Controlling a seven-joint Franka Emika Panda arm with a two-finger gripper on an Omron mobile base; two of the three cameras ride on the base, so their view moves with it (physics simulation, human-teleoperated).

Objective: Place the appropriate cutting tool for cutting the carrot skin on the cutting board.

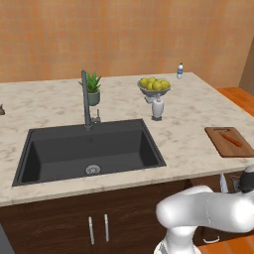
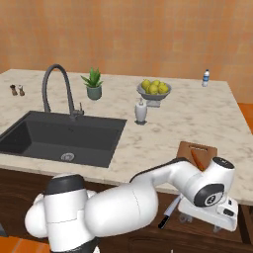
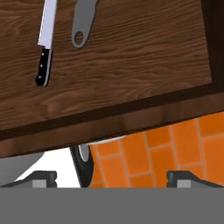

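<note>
The claw (image 3: 112,177) hangs low in front of the dark wood cabinet, below the front edge of the surface (image 1: 188,134); its two dark tips sit far apart at the bottom corners of the hand view, with nothing between them. Beyond them lies a brown wooden panel (image 3: 131,65), seemingly an opened drawer, though that cannot be told for sure. On that wood, near its upper left corner in the hand view, lies the cutting tool (image 3: 83,24) — a dark grey piece with a hole at its handle end, cut off by the picture's top edge. Just beside it, apart from it, lies a knife (image 3: 45,43) with a silver blade and black handle. Past the panel's edge shows orange tiled floor (image 3: 175,148).

The cutting board (image 1: 229,141) rests at the right front edge of the surface, with the carrot (image 1: 231,139) lying on it at a slant. Toward the middle — a bowl of lemons (image 1: 154,85), a white dispenser bottle (image 1: 157,107), a potted plant (image 1: 93,88), and the dark sink (image 1: 89,149) with its faucet (image 1: 86,99).
</note>
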